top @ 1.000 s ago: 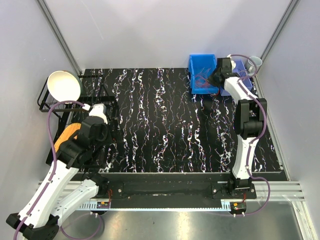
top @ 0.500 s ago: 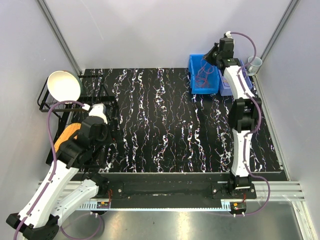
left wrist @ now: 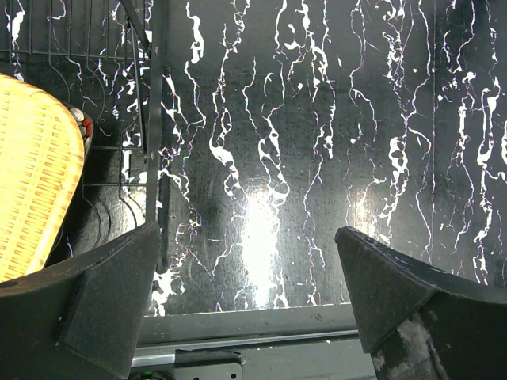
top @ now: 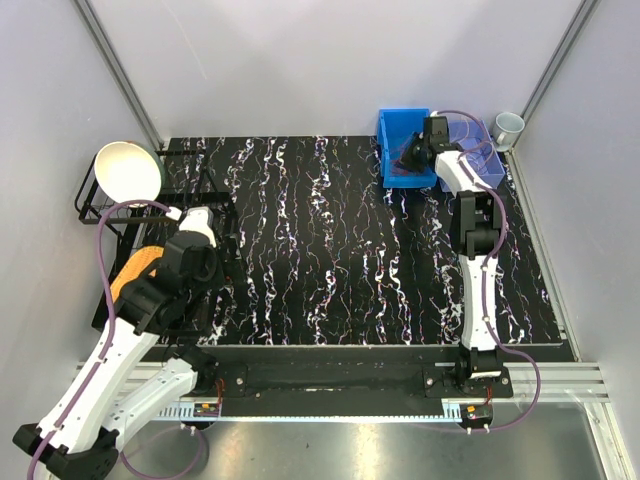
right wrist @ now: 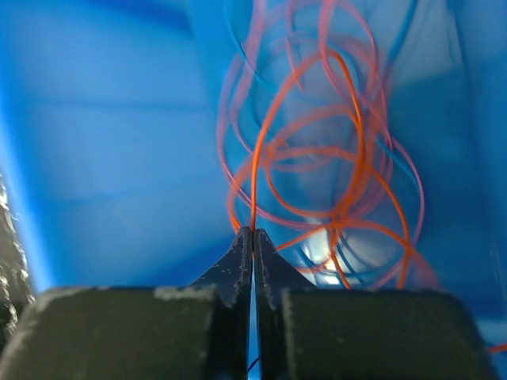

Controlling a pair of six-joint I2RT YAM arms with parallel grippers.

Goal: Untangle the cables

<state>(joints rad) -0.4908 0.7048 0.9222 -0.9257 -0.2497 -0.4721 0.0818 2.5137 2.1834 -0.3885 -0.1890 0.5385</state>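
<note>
The right gripper (right wrist: 253, 236), pinched shut on one orange cable (right wrist: 255, 170) among the cables (right wrist: 341, 198) in the blue bin (top: 387, 150) at the far right corner of the worktop (top: 300, 250), should probably lift slowly so loops slip free, while the left gripper (left wrist: 247, 233) hangs wide open.

We see a black table (top: 330, 260) veined with white. At its far right stands a blue bin (top: 386, 150), with a paler bin (top: 488, 168) just beside it on the right. A black wire rack (top: 85, 207) sits at the left edge.
</note>
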